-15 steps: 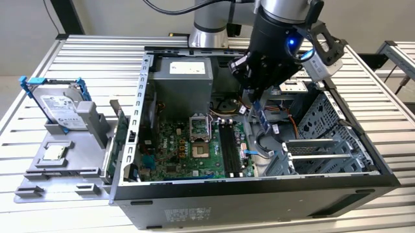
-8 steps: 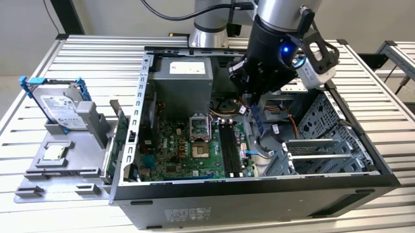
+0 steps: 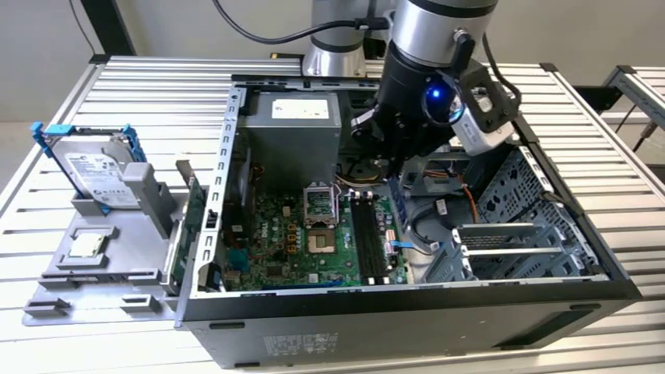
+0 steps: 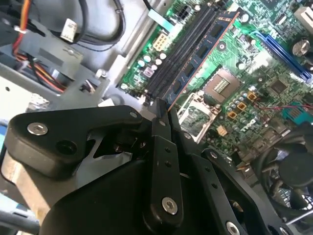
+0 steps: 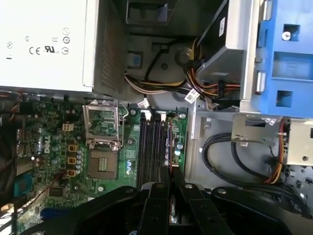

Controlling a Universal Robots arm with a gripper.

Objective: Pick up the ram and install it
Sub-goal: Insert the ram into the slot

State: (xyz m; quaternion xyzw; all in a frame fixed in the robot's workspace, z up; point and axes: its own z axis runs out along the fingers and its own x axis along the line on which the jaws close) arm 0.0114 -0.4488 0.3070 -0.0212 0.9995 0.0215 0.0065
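Gripper (image 4: 160,110) w/ fingers pinched on the ram (image 4: 203,54), edge-on, held low inside the open PC case (image 3: 416,308). Stick is gripped near its middle so its long edge lines up w/ the memory slots (image 5: 152,147) on the motherboard (image 3: 301,249); it hangs just above them or already touching (can't tell if seated). Hard drive (image 3: 99,175) sits outside on the gray tray (image 3: 62,300), out of the arm's way.

ext view looks down into open pc case (image 3: 416,304) from above; both wrist cams close over motherboard (image 5: 58,147), shared.
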